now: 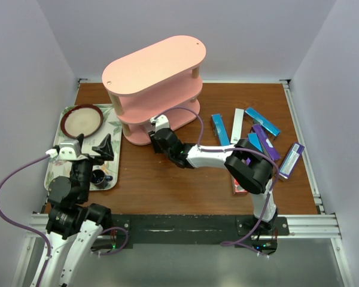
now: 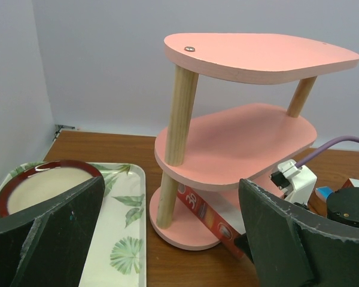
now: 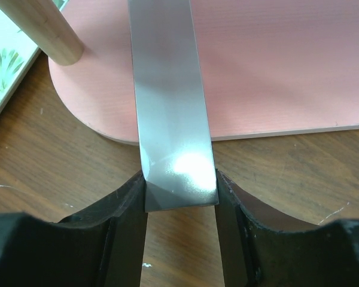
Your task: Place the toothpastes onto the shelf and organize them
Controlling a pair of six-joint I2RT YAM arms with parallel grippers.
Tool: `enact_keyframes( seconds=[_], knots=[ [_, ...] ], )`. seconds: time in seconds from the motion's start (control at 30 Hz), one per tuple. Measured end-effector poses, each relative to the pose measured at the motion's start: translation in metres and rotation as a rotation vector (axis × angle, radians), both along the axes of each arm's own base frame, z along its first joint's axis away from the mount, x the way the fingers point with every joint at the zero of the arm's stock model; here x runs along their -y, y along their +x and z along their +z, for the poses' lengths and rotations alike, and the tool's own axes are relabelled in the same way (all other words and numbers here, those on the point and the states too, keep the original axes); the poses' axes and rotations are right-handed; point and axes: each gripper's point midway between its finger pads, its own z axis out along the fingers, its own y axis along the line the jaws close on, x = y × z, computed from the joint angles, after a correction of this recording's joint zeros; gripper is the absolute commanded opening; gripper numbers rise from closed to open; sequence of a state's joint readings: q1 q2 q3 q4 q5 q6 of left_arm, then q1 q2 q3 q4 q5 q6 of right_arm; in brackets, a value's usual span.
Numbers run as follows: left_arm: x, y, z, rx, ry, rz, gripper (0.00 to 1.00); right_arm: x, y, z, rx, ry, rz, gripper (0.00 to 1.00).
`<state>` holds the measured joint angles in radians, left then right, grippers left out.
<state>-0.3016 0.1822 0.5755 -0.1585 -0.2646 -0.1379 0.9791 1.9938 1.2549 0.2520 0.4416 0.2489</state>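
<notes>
The right tool [image 3: 179, 194] is clamped on a long slim silver-faced cardboard toothpaste box [image 3: 170, 107], whose far end is over the bottom board of the pink three-tier shelf [image 3: 275, 66]. The left tool [image 2: 170, 233] is released. Risk: the near end overhangs, so early release could tip it onto the counter [image 3: 78, 179].

The wooden table [image 1: 167, 179] carries the pink shelf [image 1: 155, 63], floral tray [image 1: 115, 128] and scattered toothpastes [image 1: 220, 128].

Pink three-tier shelf [image 2: 239, 140], centre frame; red toothpaste box [image 2: 206, 215] lying on bottom tier. Floral tray [image 2: 122, 239] bearing red-rimmed plate [image 2: 39, 182], lower left. Left gripper [image 2: 170, 182], jaws wide apart, bottom corners.
</notes>
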Motion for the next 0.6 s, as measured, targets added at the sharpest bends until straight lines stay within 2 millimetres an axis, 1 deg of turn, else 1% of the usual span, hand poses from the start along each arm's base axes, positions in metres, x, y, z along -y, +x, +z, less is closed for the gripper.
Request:
enact_keyframes(
  seconds=[0.13, 0.43, 0.53, 0.57, 0.6],
  knots=[
    [0.000, 0.000, 0.000, 0.000, 0.000, 0.000, 1.00, -0.003, 0.001, 0.001, 0.003, 0.003, 0.002, 0.36],
    [0.000, 0.001, -0.001, -0.004, 0.001, 0.000, 1.00, -0.022, 0.012, 0.001, 0.021, 0.011, 0.000, 0.36],
    [0.000, 0.001, -0.001, -0.004, 0.001, 0.000, 1.00, -0.024, 0.012, 0.001, 0.024, 0.012, -0.001, 0.41],
    [0.000, 0.001, -0.001, -0.004, 0.001, 0.000, 1.00, -0.025, 0.013, 0.001, 0.026, 0.013, -0.003, 0.48],
    [0.000, 0.001, -0.001, -0.004, 0.001, 0.000, 1.00, -0.027, 0.013, 0.001, 0.028, 0.014, -0.002, 0.53]
  ],
)
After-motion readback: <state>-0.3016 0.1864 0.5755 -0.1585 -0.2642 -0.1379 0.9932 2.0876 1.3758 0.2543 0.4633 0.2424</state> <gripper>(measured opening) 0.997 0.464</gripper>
